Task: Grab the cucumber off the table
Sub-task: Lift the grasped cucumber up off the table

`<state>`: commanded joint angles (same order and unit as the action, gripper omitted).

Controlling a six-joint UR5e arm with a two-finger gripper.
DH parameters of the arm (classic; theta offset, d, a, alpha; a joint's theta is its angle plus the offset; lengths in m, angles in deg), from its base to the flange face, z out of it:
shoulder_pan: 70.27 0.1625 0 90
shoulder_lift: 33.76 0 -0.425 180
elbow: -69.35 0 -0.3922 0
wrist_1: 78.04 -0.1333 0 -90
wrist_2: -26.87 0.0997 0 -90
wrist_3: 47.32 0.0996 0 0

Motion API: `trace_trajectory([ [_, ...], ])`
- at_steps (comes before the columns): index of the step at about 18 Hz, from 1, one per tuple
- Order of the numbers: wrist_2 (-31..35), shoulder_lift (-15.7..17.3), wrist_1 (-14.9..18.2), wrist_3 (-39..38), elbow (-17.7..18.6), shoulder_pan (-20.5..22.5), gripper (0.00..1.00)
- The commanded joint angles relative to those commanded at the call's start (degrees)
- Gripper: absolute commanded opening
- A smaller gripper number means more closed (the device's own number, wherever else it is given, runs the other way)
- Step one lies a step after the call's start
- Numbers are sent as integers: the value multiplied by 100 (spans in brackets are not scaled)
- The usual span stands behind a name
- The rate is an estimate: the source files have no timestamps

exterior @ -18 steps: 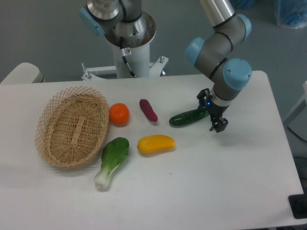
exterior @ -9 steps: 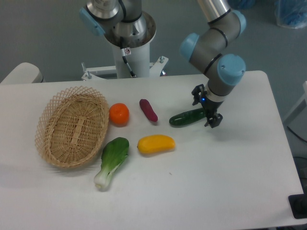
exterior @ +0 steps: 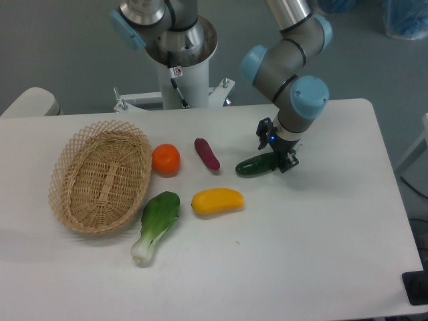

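Now the slim, glossy dark-green cucumber lies flat on the table, pincer spread over its right end.

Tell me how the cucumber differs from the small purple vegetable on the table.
The cucumber is dark green; the purple vegetable is reddish purple. The cucumber looks longer and thicker. The cucumber lies nearly across the view with the gripper over its right end; the purple vegetable runs diagonally, with other produce near it. Both are glossy, elongated and flat on the table.

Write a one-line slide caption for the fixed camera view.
UR5e gripper straddles the right end of a cucumber lying on the white table, beside other produce.
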<state>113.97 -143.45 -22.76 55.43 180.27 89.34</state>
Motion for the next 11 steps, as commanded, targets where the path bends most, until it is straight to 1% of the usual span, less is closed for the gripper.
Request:
trace_trajectory([
  [3, 9, -35, 35, -263, -299, -97, 15],
  [6, 18, -88, 96, -290, -667, -106, 15],
  [8, 18, -158, 105, -282, -914, -175, 15],
  [9, 26, -245, 114, -290, -1045, -193, 15],
  [11, 26, -386, 298, -290, -1405, -237, 15],
])
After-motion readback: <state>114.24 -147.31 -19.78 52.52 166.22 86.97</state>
